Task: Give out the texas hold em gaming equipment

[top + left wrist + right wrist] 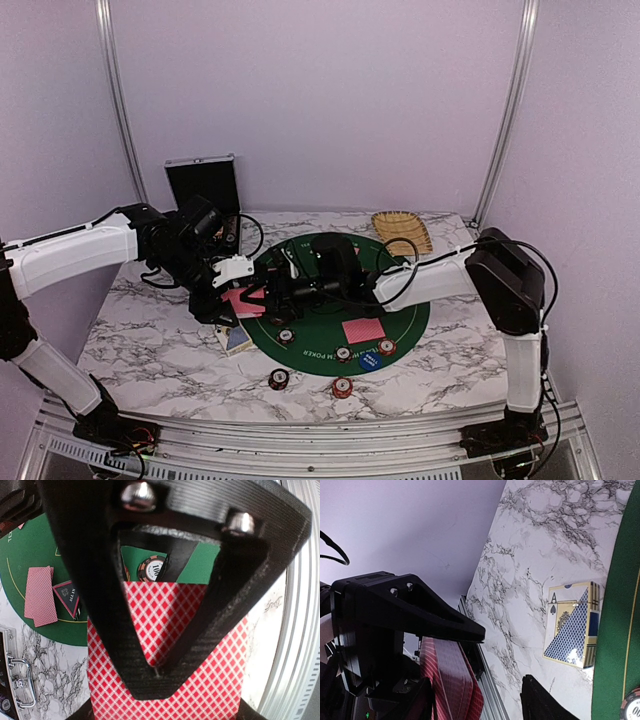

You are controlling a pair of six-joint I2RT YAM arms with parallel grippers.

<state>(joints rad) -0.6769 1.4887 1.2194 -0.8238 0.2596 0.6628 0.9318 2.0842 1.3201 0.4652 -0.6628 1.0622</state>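
Gripping the deck (165,610) tight in the left hand (243,298) above the mat's (405,310) left rim, toward the bench's (140,335) left edge, backs up, apparently to offer a top card for dealing. Closing in on it from the mat side with the right hand (278,293); cannot tell whether apart or pinching. Laid by the mat's front rim: dealt cards (362,330), chips (343,353).

Robot lab booth: plain lilac walls (320,100), aluminium frame (118,100), marble-patterned table (150,340).
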